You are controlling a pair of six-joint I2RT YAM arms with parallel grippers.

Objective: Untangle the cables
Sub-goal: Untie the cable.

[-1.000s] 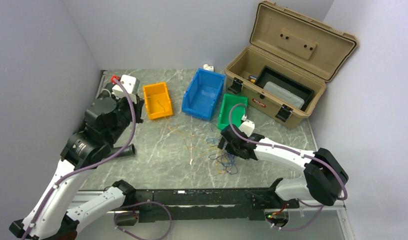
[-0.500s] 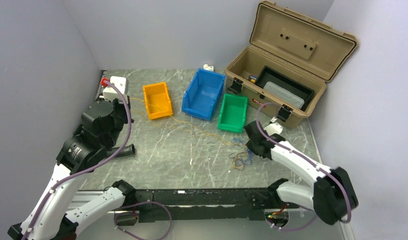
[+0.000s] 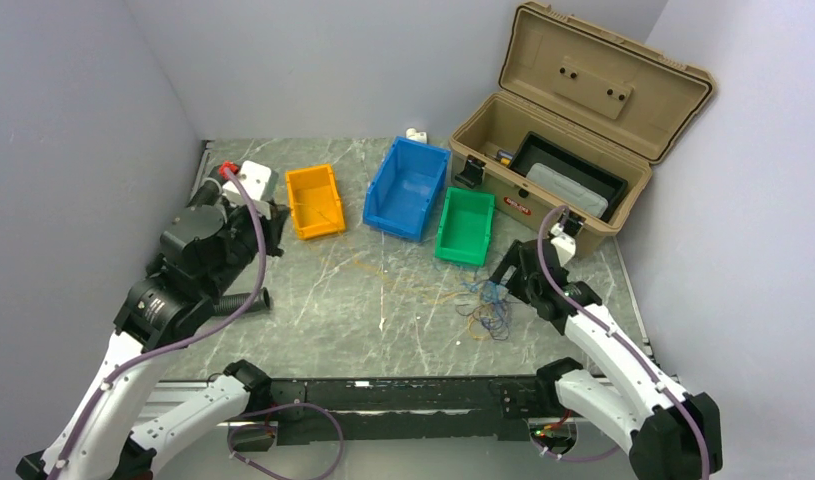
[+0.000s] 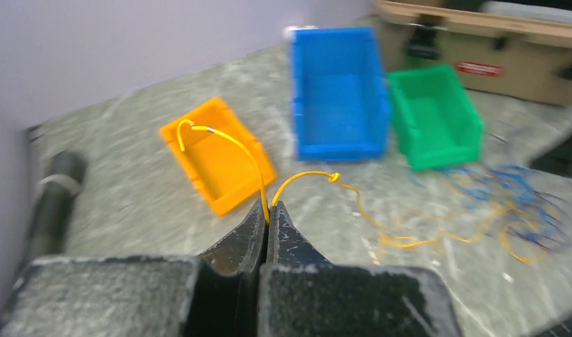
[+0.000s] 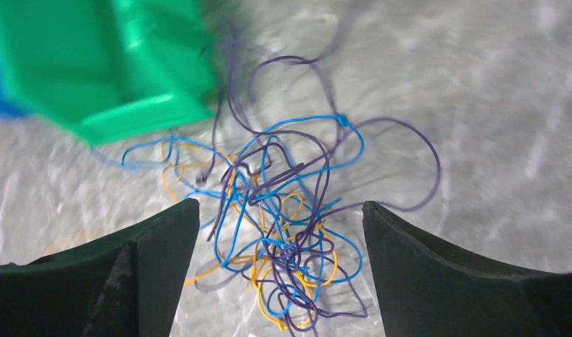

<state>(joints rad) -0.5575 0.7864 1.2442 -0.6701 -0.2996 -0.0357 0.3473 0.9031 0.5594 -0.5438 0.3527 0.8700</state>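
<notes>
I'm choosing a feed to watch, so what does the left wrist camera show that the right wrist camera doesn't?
Left wrist only: the left fingers shut on a yellow-orange wire, the orange bin and the tan toolbox. Right wrist only: the open right fingers. Both: the green bin, the cable tangle (sharp from the right wrist, blurred from the left) and the marbled table.

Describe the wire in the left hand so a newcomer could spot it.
Find the open tan plastic toolbox at far right, then the small orange plastic bin, leftmost of three. The thin yellow-orange wire rises from the shut left hand beside that bin; unlike the tangled blue and purple wires, it stretches out singly.
</notes>
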